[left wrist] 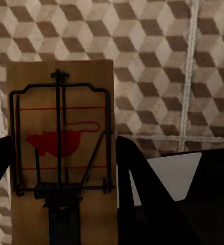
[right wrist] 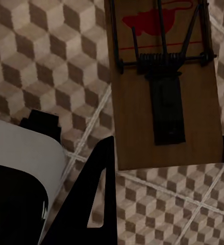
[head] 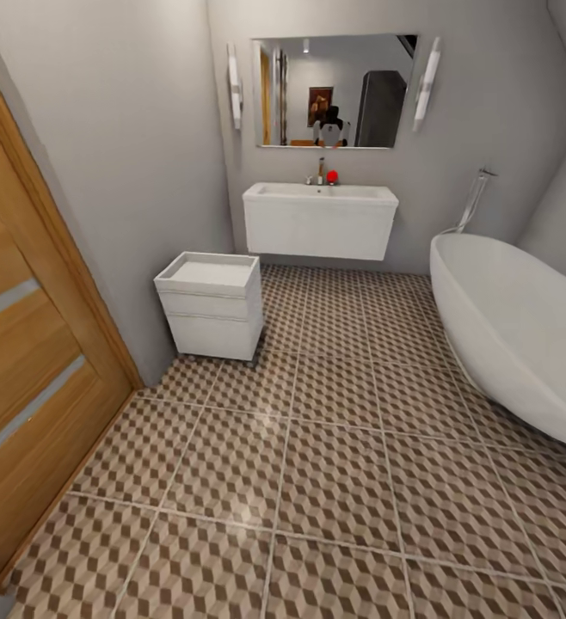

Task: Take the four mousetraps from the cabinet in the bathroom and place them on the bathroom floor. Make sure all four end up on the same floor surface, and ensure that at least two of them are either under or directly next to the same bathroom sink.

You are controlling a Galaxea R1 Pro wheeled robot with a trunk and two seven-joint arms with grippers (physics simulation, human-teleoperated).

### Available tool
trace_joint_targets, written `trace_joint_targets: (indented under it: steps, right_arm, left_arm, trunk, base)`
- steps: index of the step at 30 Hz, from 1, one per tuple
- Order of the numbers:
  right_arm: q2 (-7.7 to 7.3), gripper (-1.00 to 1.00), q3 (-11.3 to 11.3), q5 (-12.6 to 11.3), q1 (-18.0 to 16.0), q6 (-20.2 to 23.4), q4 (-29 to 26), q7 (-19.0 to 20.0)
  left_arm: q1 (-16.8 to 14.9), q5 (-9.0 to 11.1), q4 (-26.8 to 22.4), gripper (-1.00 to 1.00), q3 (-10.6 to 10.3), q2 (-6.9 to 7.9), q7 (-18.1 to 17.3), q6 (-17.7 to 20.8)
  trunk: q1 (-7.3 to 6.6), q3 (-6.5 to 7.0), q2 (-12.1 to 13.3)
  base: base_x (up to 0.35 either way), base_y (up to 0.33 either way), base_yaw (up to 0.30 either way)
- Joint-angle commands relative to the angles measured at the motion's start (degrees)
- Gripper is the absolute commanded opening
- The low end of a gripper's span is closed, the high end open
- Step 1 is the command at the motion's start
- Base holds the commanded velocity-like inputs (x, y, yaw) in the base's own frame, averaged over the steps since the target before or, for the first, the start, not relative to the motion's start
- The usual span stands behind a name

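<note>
Robot faces the sink [head: 320,202] across the bathroom floor [head: 335,481]. Left end effector [left wrist: 60,153] is closed on a mousetrap [left wrist: 60,153], dark fingers flanking its board, held above the tiles. Right end effector [right wrist: 165,158] likewise grips a second mousetrap [right wrist: 163,87] by its edges. Judgement: one carried per arm to halve the trips; both belong beside the sink, so drive forward first.

Head view: even, bright, soft render; wall lamps [head: 234,86] flank the mirror [head: 335,90]; straight edges bow outward. Wrist views: dimmer, grainy; black, featureless fingers [left wrist: 137,178] beside each held mousetrap [left wrist: 60,148].
</note>
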Motion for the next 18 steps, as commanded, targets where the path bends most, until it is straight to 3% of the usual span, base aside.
trace_joint_targets:
  steps: [1,6,18]
  right_arm:
    - [0.00,-1.00,0.49,-0.68,-0.04,-0.21,0.02,-0.01]
    - [0.00,-1.00,0.49,-0.61,-0.05,-0.21,0.02,-0.02]
    - [0.09,-1.00,0.57,-0.60,-0.05,-0.21,0.02,0.01]
  left_arm:
    - [-0.01,0.33,-0.08,-1.00,-0.50,0.01,0.31,-0.10]
    - [-0.01,0.33,-0.08,-1.00,-0.49,0.03,0.31,-0.10]
    - [-0.01,0.33,-0.08,-1.00,-0.49,-0.01,0.31,-0.10]
  trunk:
    - [0.03,-0.04,-0.02]
    - [0.03,-0.04,-0.02]
    - [0.03,-0.04,-0.02]
  base:
    - [0.335,0.000,-0.270]
    - [0.335,0.000,-0.170]
    - [0.335,0.000,-0.010]
